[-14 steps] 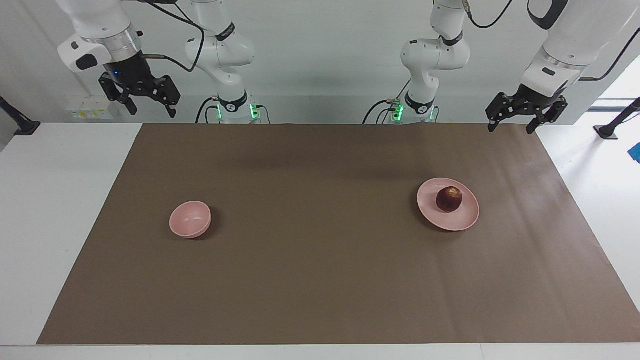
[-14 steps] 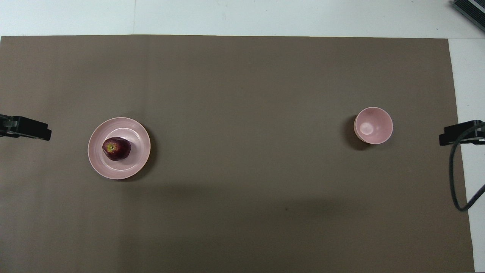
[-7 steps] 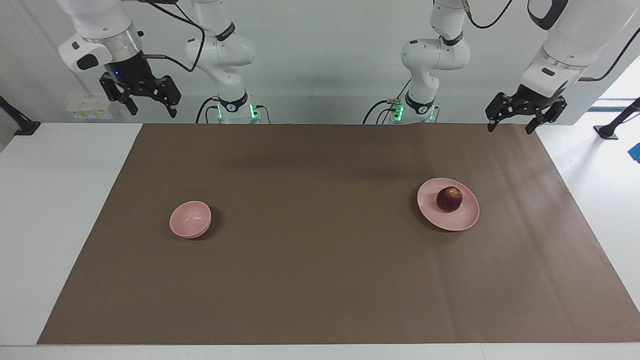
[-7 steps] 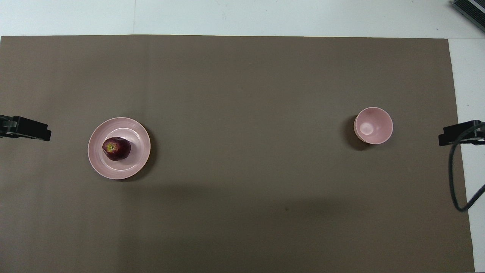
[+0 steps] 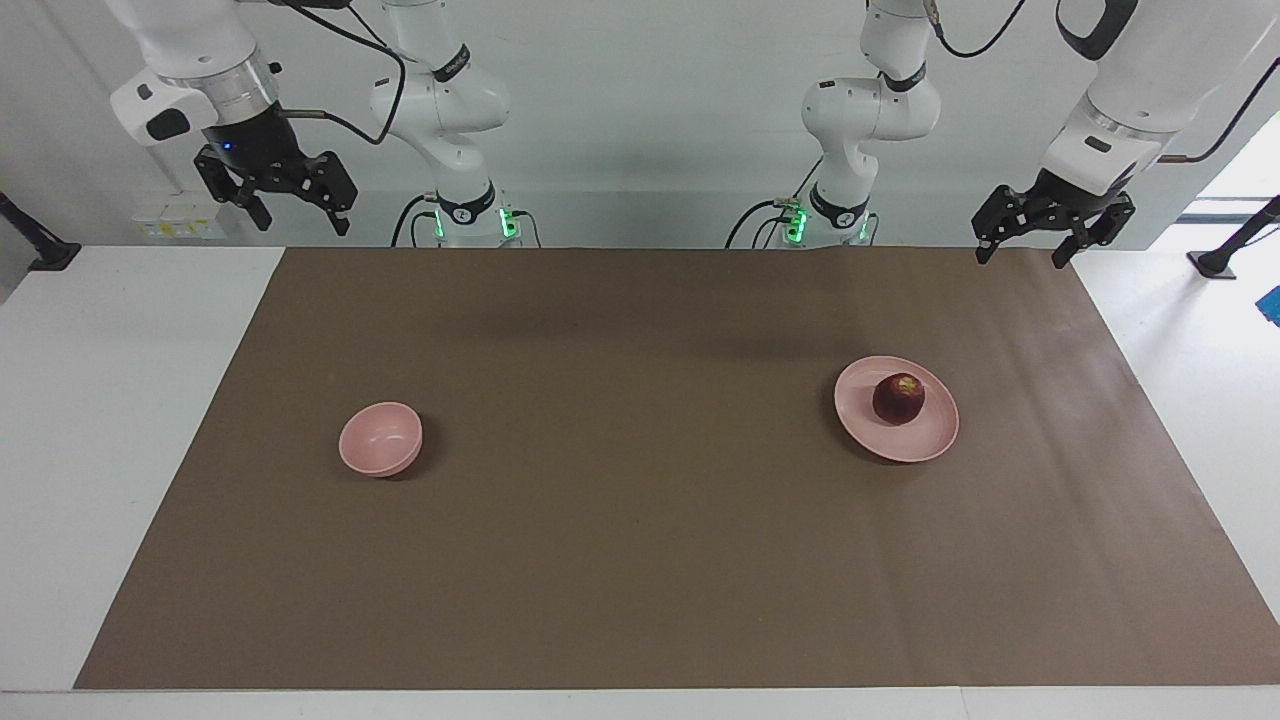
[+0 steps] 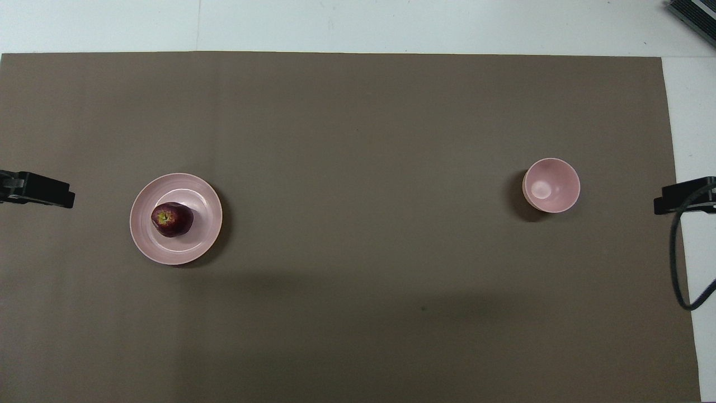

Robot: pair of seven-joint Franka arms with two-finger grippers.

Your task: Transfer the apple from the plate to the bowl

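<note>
Facing view: left pincer [image 5: 1026, 243] and right pincer [image 5: 296, 207] raised, fingers apart, empty.

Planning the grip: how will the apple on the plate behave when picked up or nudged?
The apple is round, so a nudge would probably roll it across the flat plate. Its smooth skin may slip in a light pinch. It looks firm, likely keeping shape when squeezed.

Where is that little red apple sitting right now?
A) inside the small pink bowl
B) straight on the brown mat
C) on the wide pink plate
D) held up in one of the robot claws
C: the apple rests on the plate, while the bowl toward the right arm's end has nothing in it.
</note>
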